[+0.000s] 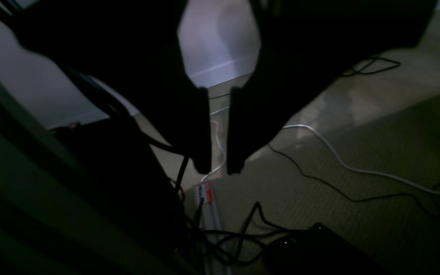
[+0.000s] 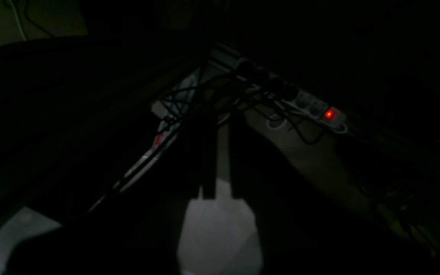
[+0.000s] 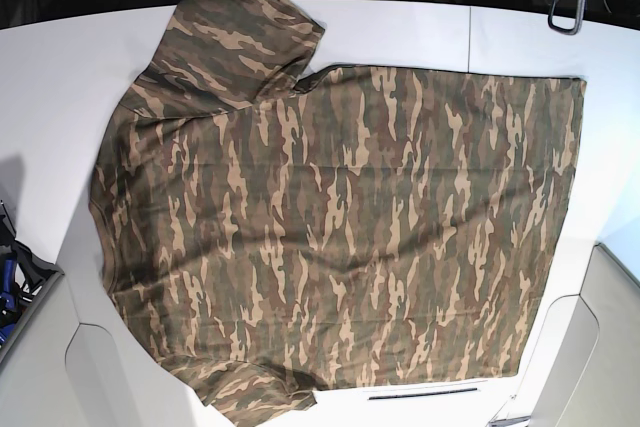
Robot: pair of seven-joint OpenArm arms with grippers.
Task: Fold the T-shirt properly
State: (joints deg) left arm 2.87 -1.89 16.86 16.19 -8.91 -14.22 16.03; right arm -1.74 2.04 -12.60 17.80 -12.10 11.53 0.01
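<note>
The base view looks down on a white table with rounded corners, and the T-shirt lies spread flat over most of it. The cloth is camouflage in brown, tan and olive green. One sleeve reaches to the upper left edge of the table, and the other sleeve lies at the lower edge. The straight hem runs down the right side of this view. No arm is over the shirt in this view.

The left wrist view is dim and shows a carpeted floor, far from the shirt. The left gripper appears as two dark fingers with a narrow gap between the tips; nothing is between them. A white cable and a thin black cable run over the carpet. A pale wall stands behind.

The right wrist view is very dark. The right gripper shows two fingers with a small gap, holding nothing. Beyond it lies a power strip with a red light, with a tangle of black cables beside it.
</note>
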